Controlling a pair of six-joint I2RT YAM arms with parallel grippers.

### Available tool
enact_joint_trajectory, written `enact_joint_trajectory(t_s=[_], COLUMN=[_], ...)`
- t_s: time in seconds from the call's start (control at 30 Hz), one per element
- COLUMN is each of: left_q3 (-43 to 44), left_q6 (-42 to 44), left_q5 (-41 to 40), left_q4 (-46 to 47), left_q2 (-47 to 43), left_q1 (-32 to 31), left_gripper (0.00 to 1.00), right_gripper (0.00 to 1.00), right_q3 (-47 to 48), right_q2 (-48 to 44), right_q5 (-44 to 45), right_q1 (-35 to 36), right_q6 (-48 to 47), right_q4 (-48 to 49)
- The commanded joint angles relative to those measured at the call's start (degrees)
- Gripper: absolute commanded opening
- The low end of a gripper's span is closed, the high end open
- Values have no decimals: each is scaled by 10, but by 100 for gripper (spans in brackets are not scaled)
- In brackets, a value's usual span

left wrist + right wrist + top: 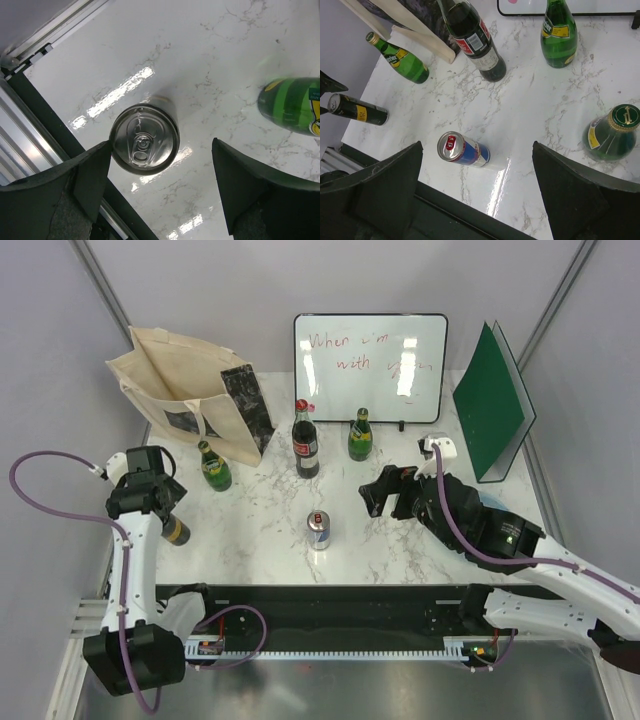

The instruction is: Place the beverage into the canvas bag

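The beige canvas bag (180, 390) stands open at the back left, with a black print on its side; its corner also shows in the right wrist view (400, 15). A dark can (175, 530) stands at the left edge. My left gripper (165, 506) hovers over it, open and empty. In the left wrist view the can's top (144, 138) sits just ahead of the left gripper (160, 185), beside the left finger's tip. My right gripper (388, 498) is open and empty above the table's middle. A blue-and-silver can (462, 149) stands to the left of the right gripper (477, 190).
A green bottle (213, 466) stands by the bag, with a cola bottle (305, 440) and another green bottle (360, 436) to its right. A third green bottle (612, 135) stands under the right arm. A whiteboard (370, 358) and a green folder (492, 415) stand at the back.
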Motion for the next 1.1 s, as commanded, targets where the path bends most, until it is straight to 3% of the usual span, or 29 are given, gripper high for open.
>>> enact_joint_trajectory(t_s=[0.0, 0.2, 0.5, 0.87, 1.07], left_q3=[-21, -13, 32, -24, -47], left_q6=[-26, -20, 19, -20, -5], left_q5=[-30, -14, 28, -82, -13], left_q4=[20, 22, 11, -10, 60], left_q2=[8, 16, -46, -33, -10], left_q1=[4, 4, 4, 4, 9], left_gripper=[88, 84, 86, 90, 91], right_gripper=[98, 98, 98, 98, 98], right_q3=[-2, -3, -7, -6, -8], right_q2=[-5, -3, 23, 21, 8], right_q5=[8, 0, 9, 2, 11], right_q1=[2, 2, 2, 2, 2], right_q6=[-39, -75, -87, -96, -100], right_q4=[25, 43, 52, 50, 50])
